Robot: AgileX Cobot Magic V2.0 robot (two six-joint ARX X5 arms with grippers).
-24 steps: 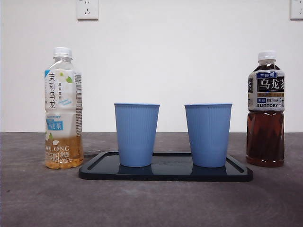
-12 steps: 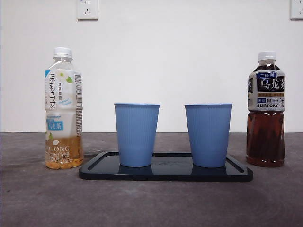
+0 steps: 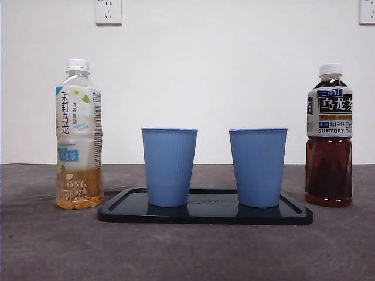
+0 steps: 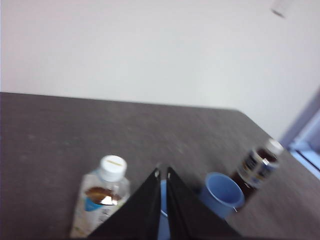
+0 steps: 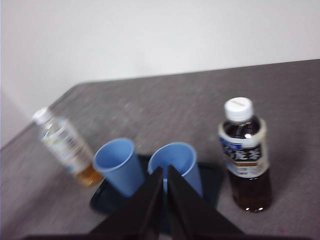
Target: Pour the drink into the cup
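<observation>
A plain white wall (image 3: pixel 234 70) fills the background behind the work surface in the front view. Two white electrical sockets are mounted high on it: one socket (image 3: pixel 108 11) toward the upper left, and a second socket (image 3: pixel 367 11) cut off by the upper right corner. The wall is met by a dark grey table (image 3: pixel 187 252) with a mottled, slightly textured surface. Illumination is even and diffuse; only soft shadows are cast on the tabletop. In the left wrist view, a pale bluish vertical strip (image 4: pixel 306 131) is visible beyond the far table edge; its nature cannot be determined owing to blur.
</observation>
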